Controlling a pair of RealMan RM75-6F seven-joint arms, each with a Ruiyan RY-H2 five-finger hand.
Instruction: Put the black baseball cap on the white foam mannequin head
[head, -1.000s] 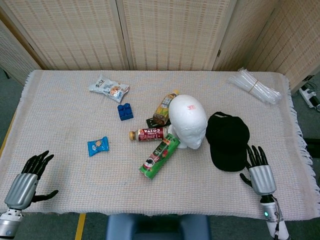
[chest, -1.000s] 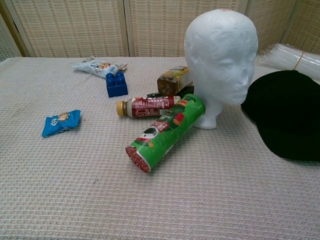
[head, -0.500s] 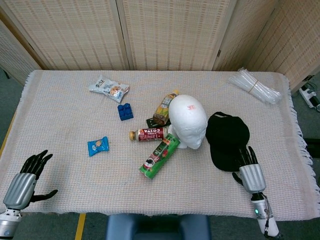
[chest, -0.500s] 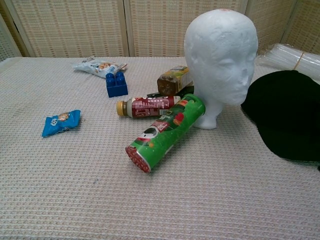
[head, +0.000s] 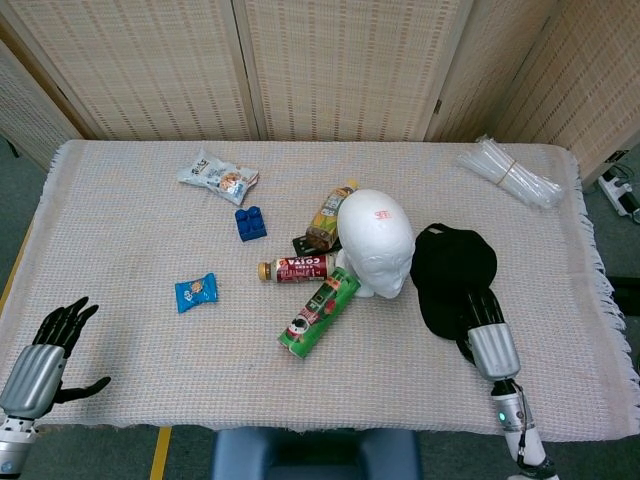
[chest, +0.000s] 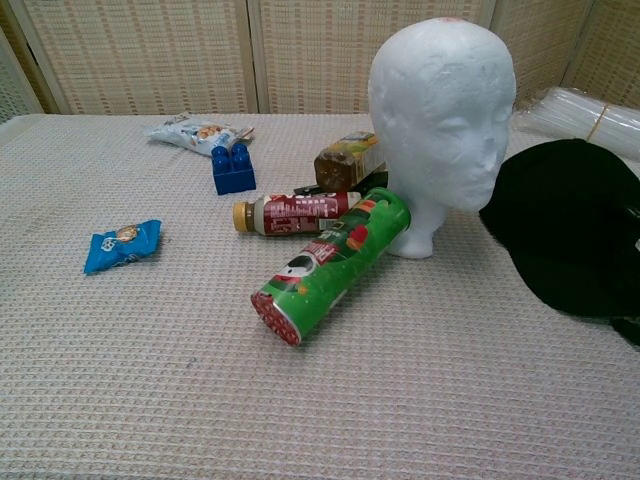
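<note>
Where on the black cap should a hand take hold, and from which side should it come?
Probably the near brim edge of the black cap, approached from the front by the right hand: the cap lies flat, brim toward the robot, and the mannequin head blocks its left side.

Hidden and cut-off parts

Your right hand's (head: 487, 335) fingers (head: 478, 306) blend into the black baseball cap (head: 453, 276), so grip is unclear; the chest view crops that cap, and your left hand (head: 40, 357) is missing there.
</note>
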